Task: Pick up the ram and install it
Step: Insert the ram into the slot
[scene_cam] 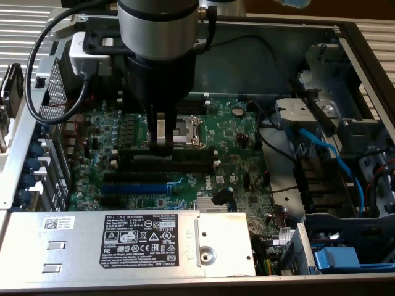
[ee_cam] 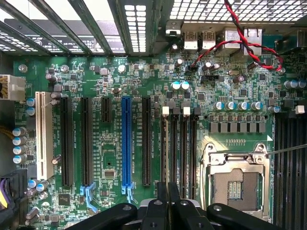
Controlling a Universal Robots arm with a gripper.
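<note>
The ram is a long dark stick standing on edge across the green motherboard, in line with the black memory slots beside the processor socket. My gripper comes straight down onto its middle, and its two dark fingers pinch its upper edge. In the wrist view the gripper is shut, with the ram showing edge-on as a thin dark line over the memory slots. I cannot tell whether the stick is seated in a slot or held just above it.
An open processor socket lies right beside the slots. A blue expansion slot and several black ones lie on the other side. A grey power supply box, blue cables and the case walls ring the board.
</note>
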